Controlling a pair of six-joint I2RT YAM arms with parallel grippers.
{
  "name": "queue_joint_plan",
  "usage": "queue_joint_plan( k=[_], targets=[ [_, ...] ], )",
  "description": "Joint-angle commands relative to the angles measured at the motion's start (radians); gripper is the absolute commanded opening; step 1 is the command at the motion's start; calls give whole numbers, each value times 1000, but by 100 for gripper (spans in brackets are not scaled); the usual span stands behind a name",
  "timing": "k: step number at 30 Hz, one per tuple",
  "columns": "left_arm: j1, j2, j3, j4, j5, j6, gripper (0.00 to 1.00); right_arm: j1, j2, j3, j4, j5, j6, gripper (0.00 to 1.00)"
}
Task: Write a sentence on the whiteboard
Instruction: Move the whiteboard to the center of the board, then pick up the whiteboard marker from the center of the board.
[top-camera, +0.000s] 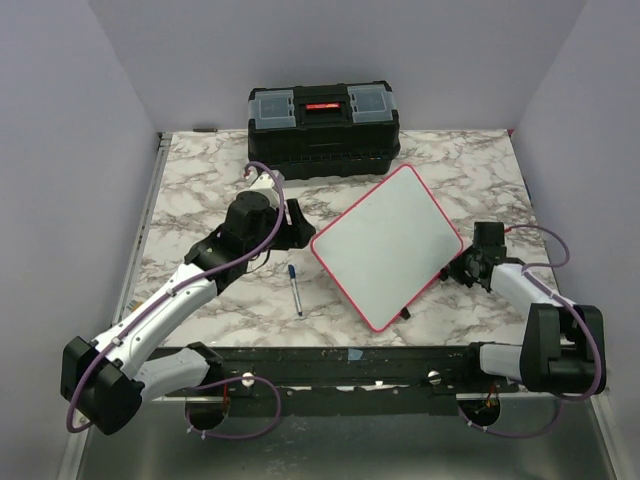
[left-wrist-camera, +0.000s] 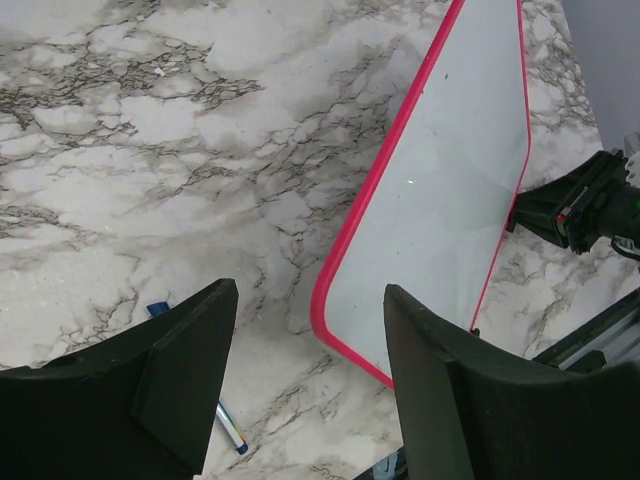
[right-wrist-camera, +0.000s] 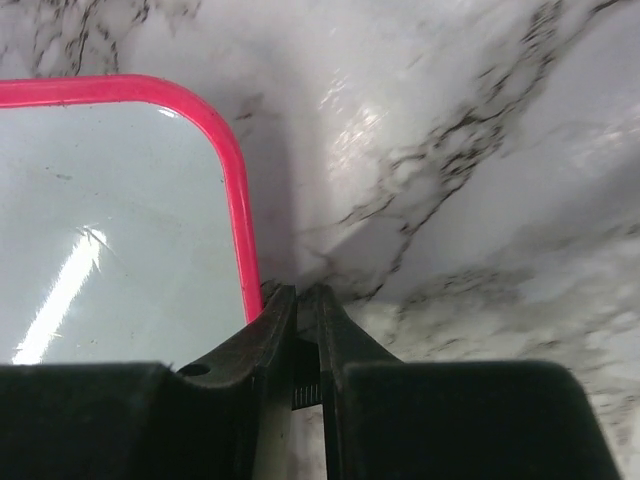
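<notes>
Two arms work from the table's (top-camera: 200, 180) near edge. The right gripper (right-wrist-camera: 300, 292) is clamped on a small black tab at the red rim of the whiteboard (top-camera: 385, 245), and its own fingers cover the point of contact. One blue-capped pen (top-camera: 295, 290) lies on the marble just left of the board; in the left wrist view a finger hides its middle. A small dark piece (top-camera: 405, 314) shows at the board's near edge, too small to identify. The left gripper (left-wrist-camera: 310, 290) hangs part open, holding nothing, beside the board's left corner. The single board sits askew, right of centre, its face plain white. Beyond it, at the far edge, stands one black toolbox (top-camera: 323, 125).
</notes>
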Motion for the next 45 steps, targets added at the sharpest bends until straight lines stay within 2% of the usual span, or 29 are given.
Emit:
queue_joint_plan(
  k=[1, 10, 17, 26, 28, 32, 34, 40, 45],
  targets=[
    [2, -35, 18, -24, -53, 33, 63, 74, 42, -24, -7, -67, 78, 17],
    [45, -128, 69, -181, -146, 88, 70, 267, 127, 36, 35, -32, 186, 17],
    [111, -193, 77, -280, -159, 104, 78, 384, 242, 128, 55, 15, 239, 17],
    [130, -325, 33, -425, -206, 75, 79, 406, 274, 200, -12, 97, 208, 19],
    [131, -375, 8, -456, -212, 55, 79, 406, 260, 216, -43, 128, 181, 24],
    [130, -458, -47, -509, -205, -1, 78, 406, 226, 256, -109, 182, 126, 56],
    [131, -499, -88, -517, -192, -38, 77, 405, 201, 278, -146, 213, 102, 64],
    [125, -546, -211, -498, -156, -121, 71, 406, 97, 344, -242, 299, 46, 67],
    [103, -472, -270, -461, -144, -202, 67, 406, 10, 383, -292, 337, 10, 67]
  ],
)
